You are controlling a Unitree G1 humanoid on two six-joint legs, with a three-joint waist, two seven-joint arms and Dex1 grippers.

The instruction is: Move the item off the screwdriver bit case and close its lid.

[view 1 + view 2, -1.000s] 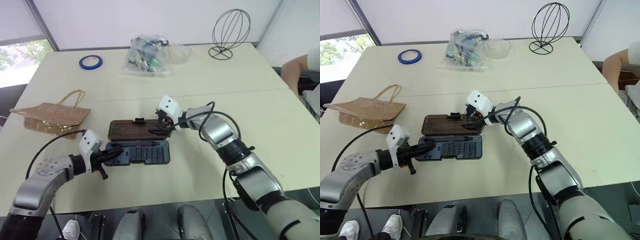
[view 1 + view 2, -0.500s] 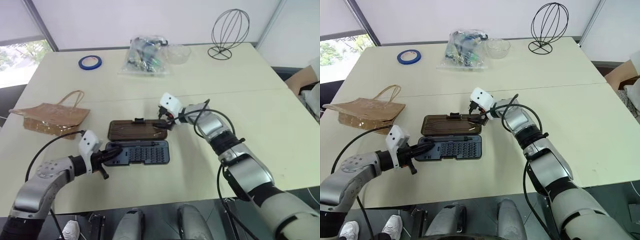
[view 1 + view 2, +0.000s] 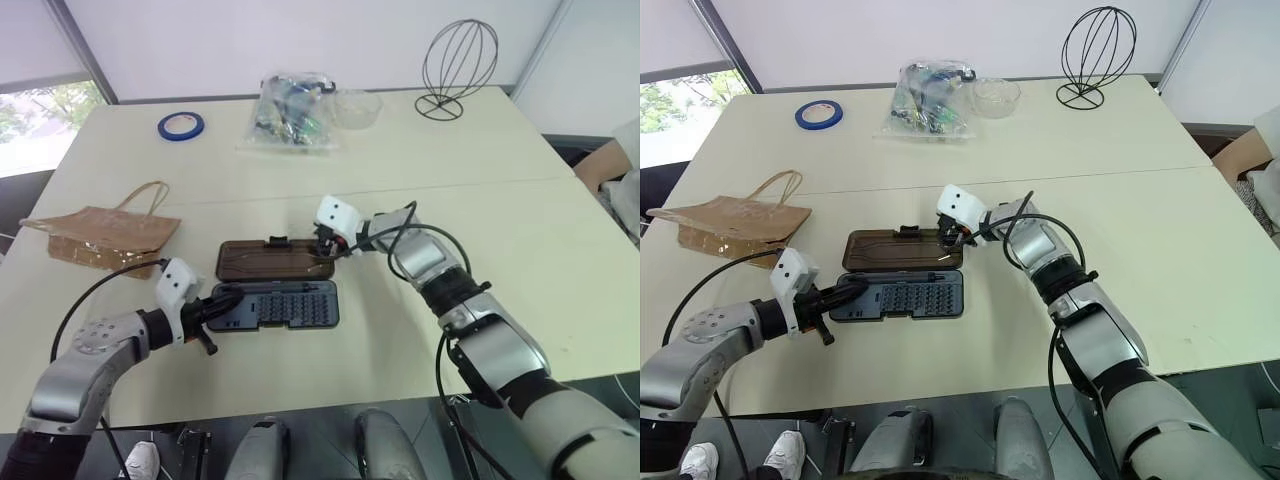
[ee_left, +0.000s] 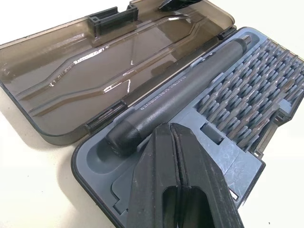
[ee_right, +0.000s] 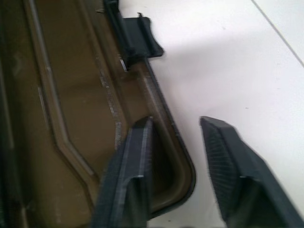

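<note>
Right gripper [image 5: 175, 161]: jaws now narrowing astride the far corner rim of the open lid [image 3: 270, 260], not yet clamped | left gripper [image 4: 178, 142]: pinched shut, resting on the bit case [image 3: 275, 305] tray | paper bag [image 3: 105, 235]: already aside, left of case | closing can begin.
</note>
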